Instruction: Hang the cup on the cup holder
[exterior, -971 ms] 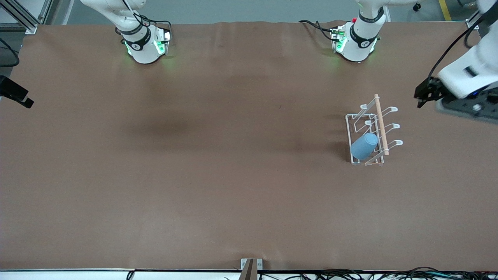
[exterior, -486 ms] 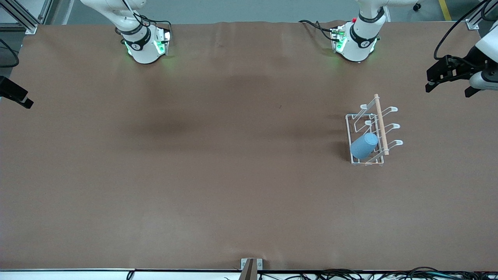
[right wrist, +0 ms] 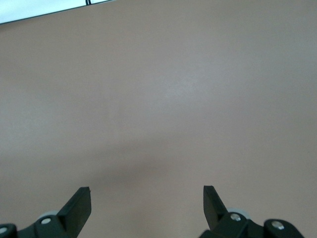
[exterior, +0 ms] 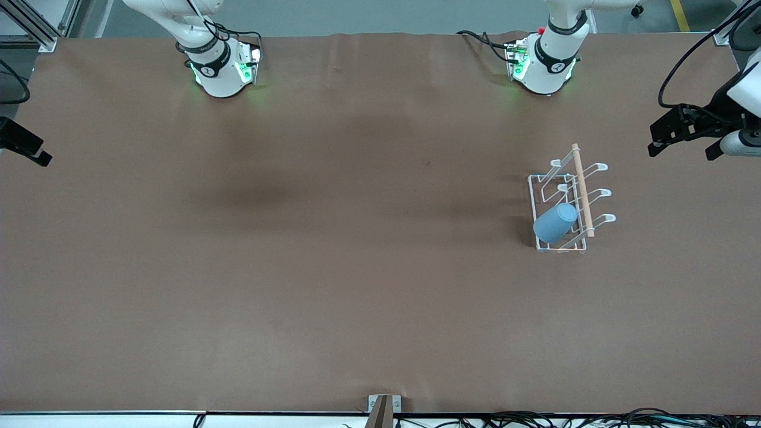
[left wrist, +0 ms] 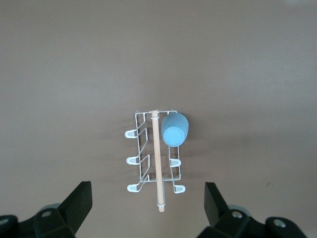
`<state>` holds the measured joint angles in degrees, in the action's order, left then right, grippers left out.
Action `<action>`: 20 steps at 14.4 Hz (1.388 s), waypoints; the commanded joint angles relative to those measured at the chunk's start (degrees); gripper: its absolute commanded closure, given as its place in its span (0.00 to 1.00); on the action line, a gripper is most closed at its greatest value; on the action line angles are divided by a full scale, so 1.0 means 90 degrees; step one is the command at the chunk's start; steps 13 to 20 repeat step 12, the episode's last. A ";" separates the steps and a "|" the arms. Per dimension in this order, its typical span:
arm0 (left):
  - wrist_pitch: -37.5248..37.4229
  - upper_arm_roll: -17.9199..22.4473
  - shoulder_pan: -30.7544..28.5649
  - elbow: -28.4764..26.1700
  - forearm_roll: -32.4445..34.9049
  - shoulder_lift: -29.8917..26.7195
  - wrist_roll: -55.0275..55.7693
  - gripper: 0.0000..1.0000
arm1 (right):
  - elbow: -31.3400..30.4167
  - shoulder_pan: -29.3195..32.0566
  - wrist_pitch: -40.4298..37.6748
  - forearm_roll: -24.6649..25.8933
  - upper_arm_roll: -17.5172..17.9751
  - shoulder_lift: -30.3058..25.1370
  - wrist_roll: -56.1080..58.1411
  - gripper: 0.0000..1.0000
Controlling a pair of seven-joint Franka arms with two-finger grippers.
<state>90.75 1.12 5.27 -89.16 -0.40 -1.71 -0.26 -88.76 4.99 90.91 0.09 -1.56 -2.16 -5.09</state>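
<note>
The light-blue cup hangs mouth-down on a slanted prong of the white wire cup holder, at the prong row nearest the front camera. In the left wrist view the cup shows its flat bottom beside the cup holder's wooden rod. My left gripper is open and empty, up in the air over the table, apart from the cup holder. Its fingers frame the cup holder from above. My right gripper is open over bare table and waits at the right arm's end.
Brown paper covers the table. The two arm bases stand along the edge farthest from the front camera. Cables run along the nearest edge, by a small bracket.
My left gripper has stayed high over the table and turned. The cup stays on its prong. The right arm has not moved.
</note>
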 commanded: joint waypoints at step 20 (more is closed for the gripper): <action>-0.0112 -0.0007 0.0001 -0.0122 -0.0112 -0.0102 0.0342 0.00 | 0.0097 -0.0007 -0.0013 0.0078 0.0076 0.0045 0.0038 0.00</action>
